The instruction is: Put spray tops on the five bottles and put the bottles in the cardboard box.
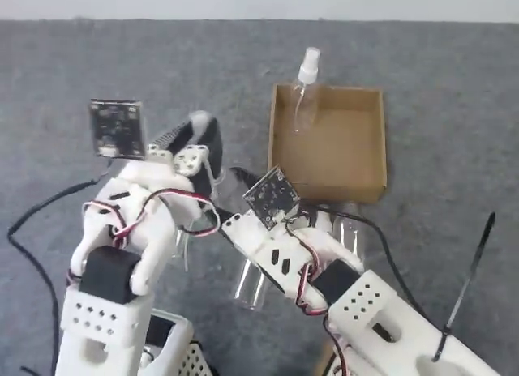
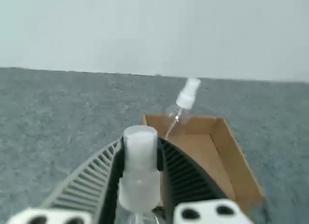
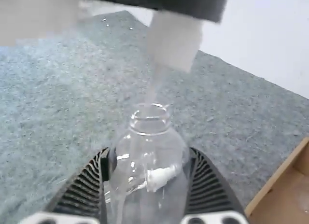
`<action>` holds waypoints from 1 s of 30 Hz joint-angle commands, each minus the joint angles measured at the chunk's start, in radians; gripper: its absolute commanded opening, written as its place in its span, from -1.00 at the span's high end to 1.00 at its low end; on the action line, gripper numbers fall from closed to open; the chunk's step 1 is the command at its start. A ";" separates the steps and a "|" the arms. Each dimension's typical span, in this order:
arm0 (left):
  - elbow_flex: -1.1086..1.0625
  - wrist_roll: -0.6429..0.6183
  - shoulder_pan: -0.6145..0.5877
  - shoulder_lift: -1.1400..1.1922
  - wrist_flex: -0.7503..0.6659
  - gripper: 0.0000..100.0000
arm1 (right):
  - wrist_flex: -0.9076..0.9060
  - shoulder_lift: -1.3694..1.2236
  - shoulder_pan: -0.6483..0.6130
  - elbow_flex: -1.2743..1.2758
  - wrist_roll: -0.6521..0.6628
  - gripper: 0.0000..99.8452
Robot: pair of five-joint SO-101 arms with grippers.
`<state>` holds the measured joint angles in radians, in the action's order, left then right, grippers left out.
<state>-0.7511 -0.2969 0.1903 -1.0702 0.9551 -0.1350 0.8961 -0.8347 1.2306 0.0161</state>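
Spray top held over an open bottle neck
The right gripper (image 3: 148,159) has its jaws closed around a clear open bottle (image 3: 149,137), held upright. Just above, the left gripper (image 2: 141,149), its arm angled downward, pinches a white spray top (image 2: 140,175) whose tube dips into the neck. Beyond, the cardboard box (image 2: 234,161) holds one capped bottle (image 2: 186,101) at its far edge

I am holding the uncapped bottle (image 3: 147,154) in the right gripper (image 3: 147,181); a spray top (image 3: 174,40) is hanging above its neck (tube reaching rim).
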 commanded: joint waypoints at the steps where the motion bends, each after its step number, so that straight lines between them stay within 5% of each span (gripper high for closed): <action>1: 0.018 0.049 0.000 -0.018 0.005 0.83 | 0.024 0.027 0.019 0.002 -0.012 0.99; 11: 0.179 0.133 -0.028 -0.015 0.121 0.70 | 0.019 0.027 0.019 0.015 -0.009 0.99; 19: 0.145 0.167 -0.153 0.049 0.012 0.80 | 0.019 0.027 0.018 0.025 -0.009 0.99; 30: 0.047 0.210 -0.083 0.144 0.009 0.85 | 0.018 0.027 0.018 0.025 -0.009 0.99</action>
<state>-0.6728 -0.0990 0.0783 -0.9244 0.9828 -0.1335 0.8961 -0.8332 1.2612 0.0146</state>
